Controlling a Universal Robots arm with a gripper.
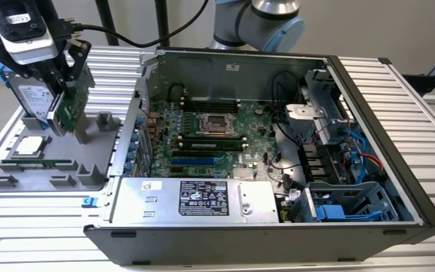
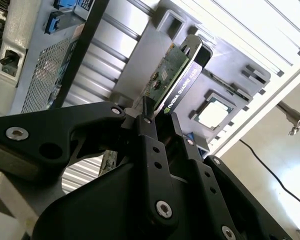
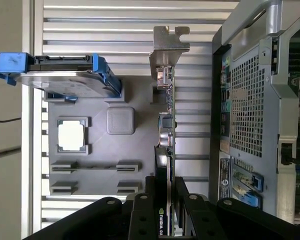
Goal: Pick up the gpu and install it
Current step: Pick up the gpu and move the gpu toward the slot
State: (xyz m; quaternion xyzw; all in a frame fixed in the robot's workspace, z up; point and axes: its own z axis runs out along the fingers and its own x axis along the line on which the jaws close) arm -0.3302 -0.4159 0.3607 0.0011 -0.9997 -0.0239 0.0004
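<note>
One of two steps looks in hand: the pick, not the install. At the exterior view's left, the grey parts tray (image 1: 66, 148) carries a hard drive (image 1: 27, 97) standing in its blue frame, a processor chip (image 1: 30, 146) lying flat, and a memory stick (image 1: 36, 164) nearer the front.

Just right of the drive, the gripper (image 1: 65, 85) is over the tray. Its fingers (image 3: 145, 215) are drawn in onto the gpu (image 1: 69, 110), one on each face of the card, near the middle of its length. Both wrist views show the pinch.

The gpu hangs on edge and upright, green board on one side and black shroud on the other. Its lower edge is down among the tray's posts — whether it is clear of its holder I cannot tell.

Right of the tray, the open computer case (image 1: 240, 243) lies on its side with the motherboard (image 1: 202, 141) exposed, well apart from the card.

Judgement: grasp made — the carry to the case and the seating in a slot are left.
</note>
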